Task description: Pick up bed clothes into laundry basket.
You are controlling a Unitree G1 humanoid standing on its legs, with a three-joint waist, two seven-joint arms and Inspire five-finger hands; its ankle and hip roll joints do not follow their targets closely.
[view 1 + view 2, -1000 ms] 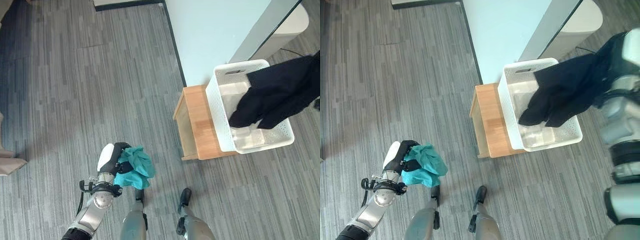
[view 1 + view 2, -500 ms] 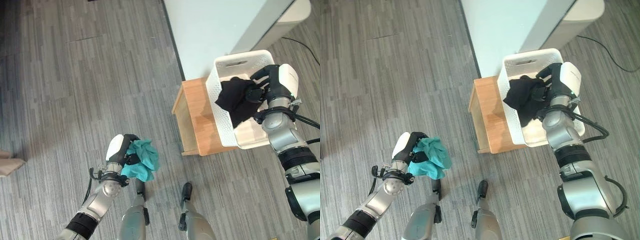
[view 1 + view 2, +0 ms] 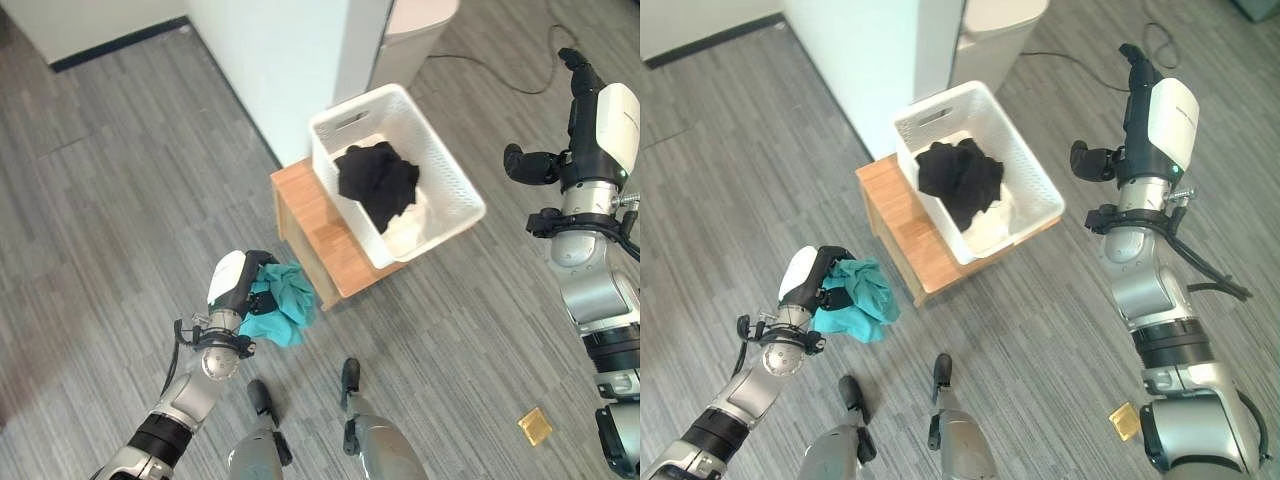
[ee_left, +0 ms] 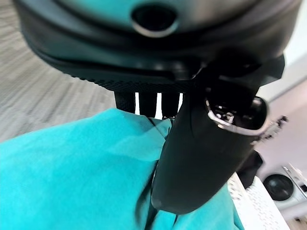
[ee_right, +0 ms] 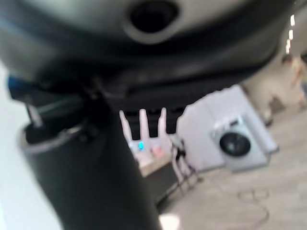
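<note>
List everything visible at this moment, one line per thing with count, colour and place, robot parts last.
laundry basket: one, white, on the wooden stand
black garment: one, black, inside the laundry basket on pale laundry
wooden stand: one, light brown, on the floor by the white wall
teal cloth: one, teal, bunched in the left robot hand
small tag: one, yellow, on the floor
left robot hand: curled round the teal cloth
right robot hand: open, raised beside the laundry basket

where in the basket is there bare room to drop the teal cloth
The laundry basket has free room at its near end, where pale fabric lies low, and a strip by the handle end. The middle is crowded by the black garment. The left hand holds the teal cloth; the right hand is raised, open.
</note>
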